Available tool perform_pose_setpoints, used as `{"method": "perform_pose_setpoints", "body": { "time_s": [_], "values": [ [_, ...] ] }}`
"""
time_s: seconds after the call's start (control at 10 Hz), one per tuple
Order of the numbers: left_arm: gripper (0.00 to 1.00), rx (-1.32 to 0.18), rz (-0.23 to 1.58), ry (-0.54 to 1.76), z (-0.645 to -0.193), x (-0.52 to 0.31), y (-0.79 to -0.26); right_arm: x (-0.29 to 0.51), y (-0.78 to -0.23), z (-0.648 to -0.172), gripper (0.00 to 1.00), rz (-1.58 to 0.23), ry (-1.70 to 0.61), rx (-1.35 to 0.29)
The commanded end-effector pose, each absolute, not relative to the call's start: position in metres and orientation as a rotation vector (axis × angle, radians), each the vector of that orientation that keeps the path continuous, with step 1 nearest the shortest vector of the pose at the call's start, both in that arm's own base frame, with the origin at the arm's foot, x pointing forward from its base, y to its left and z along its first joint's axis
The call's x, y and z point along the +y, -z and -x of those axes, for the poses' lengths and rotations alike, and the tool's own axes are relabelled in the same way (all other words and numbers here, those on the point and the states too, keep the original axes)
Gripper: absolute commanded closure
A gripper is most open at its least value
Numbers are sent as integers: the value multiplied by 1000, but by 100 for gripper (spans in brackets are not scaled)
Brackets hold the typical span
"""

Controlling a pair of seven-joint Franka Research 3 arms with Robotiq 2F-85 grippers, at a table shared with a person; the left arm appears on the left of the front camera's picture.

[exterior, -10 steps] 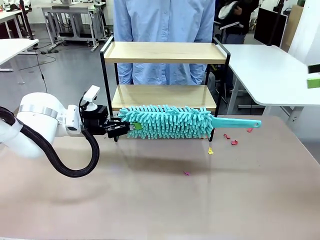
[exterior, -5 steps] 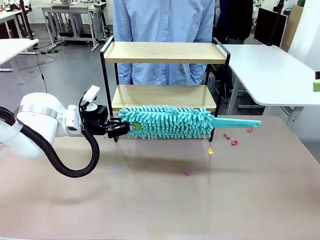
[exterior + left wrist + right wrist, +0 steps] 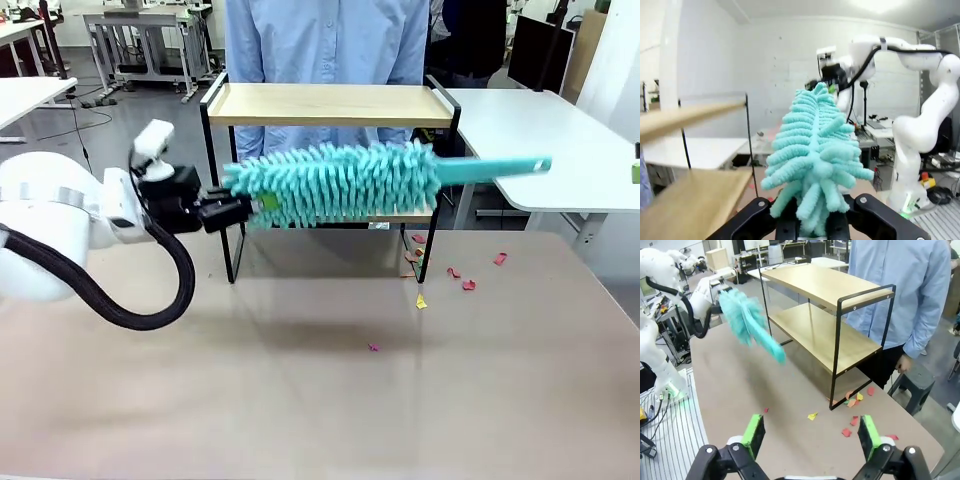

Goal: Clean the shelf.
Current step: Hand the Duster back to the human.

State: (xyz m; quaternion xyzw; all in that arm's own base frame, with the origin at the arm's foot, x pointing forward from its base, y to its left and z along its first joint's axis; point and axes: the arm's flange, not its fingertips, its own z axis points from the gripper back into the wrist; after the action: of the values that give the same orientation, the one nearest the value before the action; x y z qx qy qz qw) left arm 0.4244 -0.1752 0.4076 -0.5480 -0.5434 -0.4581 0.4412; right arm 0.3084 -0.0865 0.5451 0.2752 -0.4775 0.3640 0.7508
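Shelf (image 3: 330,105): two light wood boards in a thin black metal frame with raised side rails; stands on the table (image 3: 320,400), just beyond the left claw.
Left claw (image 3: 240,208): clamped tight on the end of a teal microfibre duster (image 3: 335,180), which is held level in front of the shelf, between its boards.
Right claw (image 3: 810,432): green pads spread wide, holding nothing; shelf well ahead of it.
Paper scraps (image 3: 462,280): red and yellow, by the shelf's foot.
Writing: none legible.

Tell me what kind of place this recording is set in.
Most likely a robotics lab or workshop: my own white right arm stands on a base behind the duster, white height-adjustable work tables fill the room beyond the shelf, with cables across the floor.
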Motion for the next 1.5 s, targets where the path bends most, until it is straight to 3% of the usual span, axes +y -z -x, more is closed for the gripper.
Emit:
{"method": "perform_pose_setpoints", "body": {
  "time_s": [0.0,0.4,0.8,1.1,1.4],
  "values": [
    [83,-1452,1261,1059,-389,-165,-463,-86,-544,-312,0,-606,-807,-1080],
    [83,-1748,1004,730,-361,-78,-526,-86,-544,-312,0,-606,-807,-1080],
    [83,-1975,664,275,-334,42,-529,-86,-544,-312,0,-606,-807,-1080],
    [83,-1956,494,28,-333,107,-496,-86,-544,-312,0,-606,-807,-1080],
    [83,-1849,348,-52,-344,112,-446,-86,-544,-312,0,-606,-807,-1080]
  ]
}}
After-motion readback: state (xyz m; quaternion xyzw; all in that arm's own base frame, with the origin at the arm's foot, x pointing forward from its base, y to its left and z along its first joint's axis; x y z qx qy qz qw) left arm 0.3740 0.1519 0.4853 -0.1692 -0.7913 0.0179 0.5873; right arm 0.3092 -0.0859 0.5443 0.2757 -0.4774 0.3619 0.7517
